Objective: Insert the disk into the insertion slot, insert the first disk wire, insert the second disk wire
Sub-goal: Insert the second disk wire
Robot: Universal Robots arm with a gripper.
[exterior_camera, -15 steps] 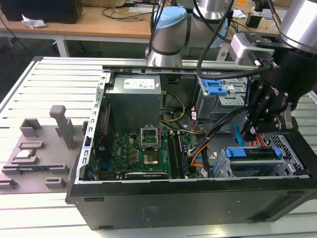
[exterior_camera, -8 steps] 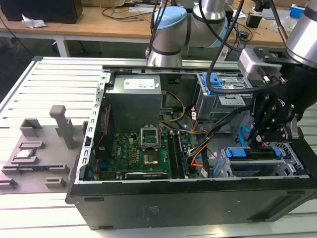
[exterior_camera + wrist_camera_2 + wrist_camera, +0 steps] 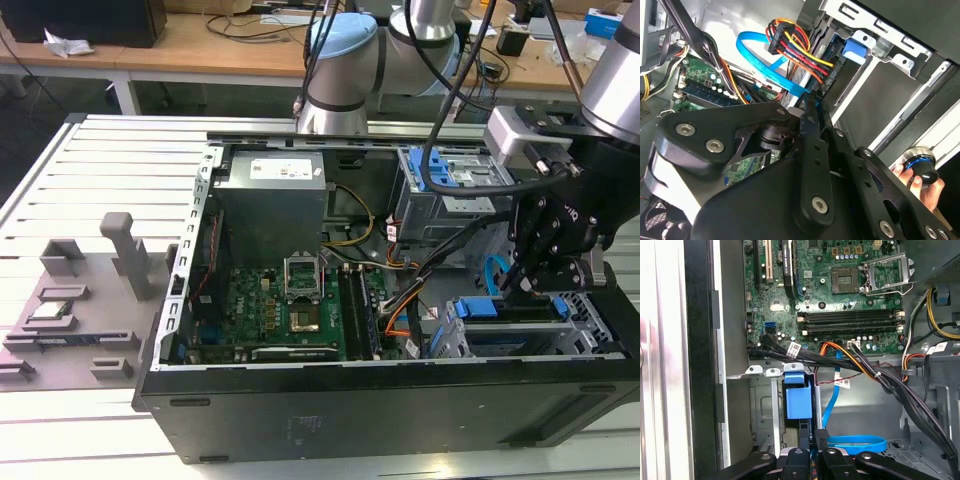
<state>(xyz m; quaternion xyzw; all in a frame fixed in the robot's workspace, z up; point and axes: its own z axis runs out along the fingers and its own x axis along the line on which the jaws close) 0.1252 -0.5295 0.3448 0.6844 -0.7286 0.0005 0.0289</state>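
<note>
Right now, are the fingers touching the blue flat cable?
Touching. In the second wrist view, the end of the blue flat cable sits pinched between the fingers.

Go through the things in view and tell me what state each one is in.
disk: seated in the slot.
slot: holds the disk.
blue cable: end held between the fingers, the rest looped beside the hand.
hand: down at the disk's end, fingers close together.
CPU socket: empty, lever up.
case: side panel off.

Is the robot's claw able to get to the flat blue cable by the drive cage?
Probably yes: the claw sits right at the flat blue cable beside the silver drive cage, with nothing between them.
</note>
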